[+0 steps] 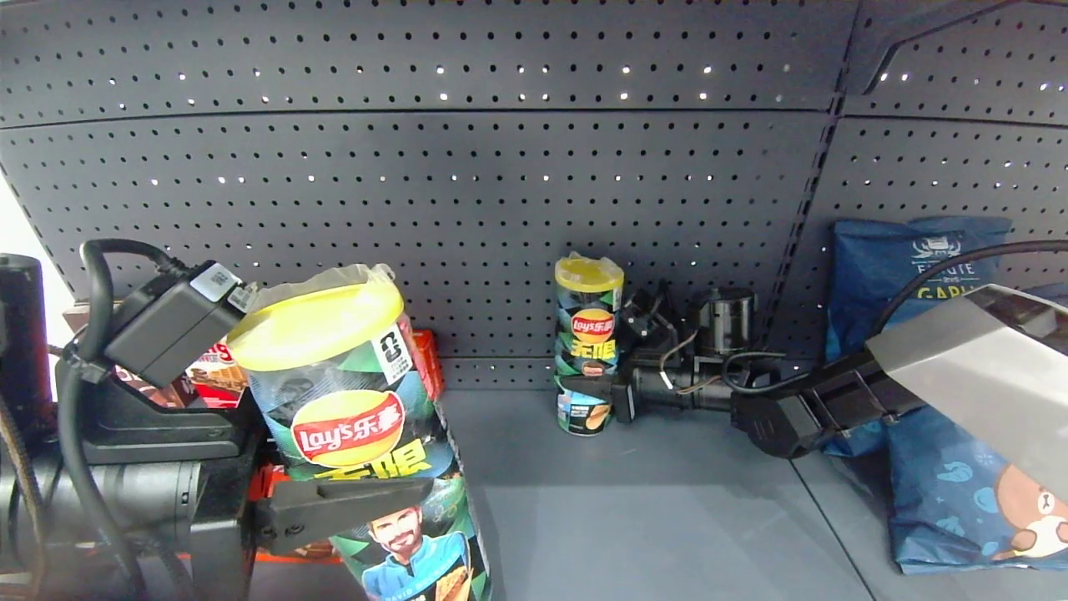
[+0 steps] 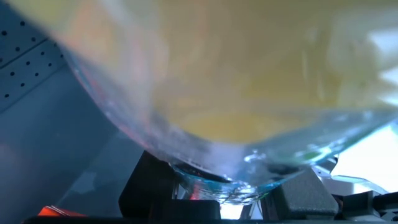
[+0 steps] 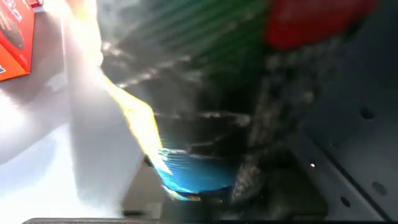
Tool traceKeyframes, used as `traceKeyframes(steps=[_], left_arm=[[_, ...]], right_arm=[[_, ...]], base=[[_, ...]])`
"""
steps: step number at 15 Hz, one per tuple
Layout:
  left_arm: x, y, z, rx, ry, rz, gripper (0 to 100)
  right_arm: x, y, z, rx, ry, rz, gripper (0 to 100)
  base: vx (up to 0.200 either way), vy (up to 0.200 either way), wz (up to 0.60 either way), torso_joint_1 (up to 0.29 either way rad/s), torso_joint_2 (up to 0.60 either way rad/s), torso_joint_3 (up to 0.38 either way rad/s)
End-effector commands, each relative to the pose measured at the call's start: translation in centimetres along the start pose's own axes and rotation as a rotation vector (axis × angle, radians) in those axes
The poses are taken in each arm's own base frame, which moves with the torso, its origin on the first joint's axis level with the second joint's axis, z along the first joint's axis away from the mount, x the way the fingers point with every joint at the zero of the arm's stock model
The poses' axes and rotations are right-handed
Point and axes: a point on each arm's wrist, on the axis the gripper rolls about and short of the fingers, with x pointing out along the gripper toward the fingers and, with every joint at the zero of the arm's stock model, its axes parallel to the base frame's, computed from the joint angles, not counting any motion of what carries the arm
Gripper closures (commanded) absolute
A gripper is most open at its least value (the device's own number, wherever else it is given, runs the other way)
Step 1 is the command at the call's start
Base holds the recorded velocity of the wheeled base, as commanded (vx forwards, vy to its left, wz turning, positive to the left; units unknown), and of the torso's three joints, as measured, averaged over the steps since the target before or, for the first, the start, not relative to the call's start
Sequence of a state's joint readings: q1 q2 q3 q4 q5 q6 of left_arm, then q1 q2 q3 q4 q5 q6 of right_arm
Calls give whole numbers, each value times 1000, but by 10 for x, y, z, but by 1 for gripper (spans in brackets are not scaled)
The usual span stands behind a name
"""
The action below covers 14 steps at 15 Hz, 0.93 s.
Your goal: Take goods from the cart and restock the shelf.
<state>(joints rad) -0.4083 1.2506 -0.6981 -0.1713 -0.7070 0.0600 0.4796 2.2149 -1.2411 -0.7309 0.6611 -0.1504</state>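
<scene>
Grey pegboard [image 1: 467, 192] backs the shelf [image 1: 651, 509]. At 8 o'clock the left pincer [image 1: 367, 501] grips the near chip can [image 1: 342, 401], long axis almost upright; bare shelf floor lies at 2 o'clock from it. Right pincer [image 1: 588, 392] holds the far chip can [image 1: 588, 334], standing near centre.

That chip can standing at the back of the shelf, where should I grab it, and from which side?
Grip the far can across its round body, mid-height or lower, coming level from the robot's right or the front. It stands upright near the pegboard, so the back is blocked, and loose film on the lid would likely slip. The right gripper holds it that way.
</scene>
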Motion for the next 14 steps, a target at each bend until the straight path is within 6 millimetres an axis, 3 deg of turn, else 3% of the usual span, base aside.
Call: traceKeyframes(steps=[1, 6, 12, 14], left_arm=[[0, 0, 0, 0, -1, -1, 100], [0, -1, 0, 2, -1, -3, 100], [0, -1, 1, 4, -4, -4, 100], [-1, -1, 0, 2, -1, -1, 100]], right_arm=[[-3, 3, 6, -7, -9, 1, 100], [-21, 27, 23, -12, -29, -30, 100], [-59, 97, 27, 24, -79, -1, 100], [-82, 120, 18, 29, -68, 18, 100]], base=[[0, 0, 0, 0, 0, 0], [0, 0, 0, 0, 0, 0], [0, 0, 0, 0, 0, 0], [0, 0, 0, 0, 0, 0]])
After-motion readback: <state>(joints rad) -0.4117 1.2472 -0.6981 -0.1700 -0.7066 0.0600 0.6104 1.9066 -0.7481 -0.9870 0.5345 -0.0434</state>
